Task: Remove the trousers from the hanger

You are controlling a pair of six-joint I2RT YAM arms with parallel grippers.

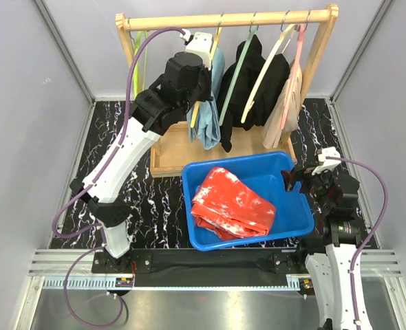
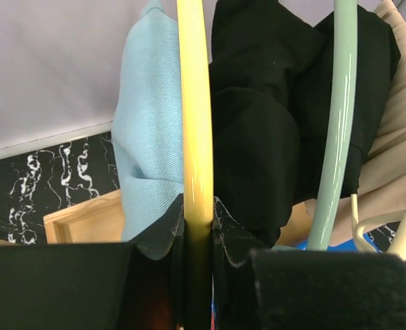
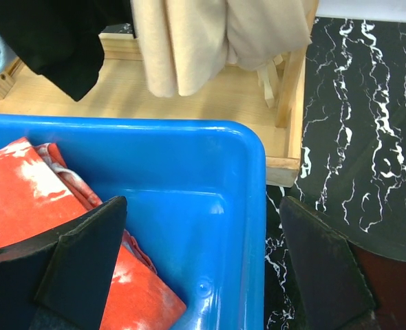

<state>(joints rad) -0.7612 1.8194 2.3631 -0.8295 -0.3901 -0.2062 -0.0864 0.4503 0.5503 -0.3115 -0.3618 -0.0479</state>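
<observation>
Pinching a glossy yellow plastic hanger, the left jaws have 1 finger pressed to each side of its lower stretch, up at the wooden clothes rack that stands at the far end of the black, white-veined tabletop. Just left of that hanger in the left wrist view, and touching it, hang the light blue cloth trousers. Further along the rail hang 2 pairs of black cloth trousers, with a pale green plastic hanger running down in front of them, and at the right end the beige cloth trousers beside a pink hanger. Nearer the arms, a blue plastic bin sits on the tabletop against the front of the rack's base, and the red, white-blotched cloth trousers lie crumpled inside it. Spread wide and holding nothing, the right jaws hang over the bin's right rim, 1 finger above the inside of the bin near the red cloth and the other outside, above the tabletop
</observation>
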